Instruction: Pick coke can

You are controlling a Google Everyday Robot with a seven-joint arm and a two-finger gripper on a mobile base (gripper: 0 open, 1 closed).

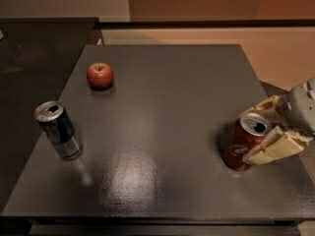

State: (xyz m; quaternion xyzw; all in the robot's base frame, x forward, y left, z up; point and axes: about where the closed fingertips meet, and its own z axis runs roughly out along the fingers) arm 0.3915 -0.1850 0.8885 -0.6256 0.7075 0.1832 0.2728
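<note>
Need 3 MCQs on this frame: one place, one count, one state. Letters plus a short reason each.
1. Where is the gripper?
A. over the apple
B. at the coke can, by the right edge of the table
C. beside the silver-and-blue can

2. How many cans stand on the table?
A. one
B. three
C. two

3. The coke can is:
A. upright on the table
B. lying on its side
C. lifted clear of the table

Answers
1 B: its open fingers flank the coke can at the right edge.
2 C: the coke can plus the silver-and-blue can at the left.
3 A: its silver top faces up and its base meets the table.
</note>
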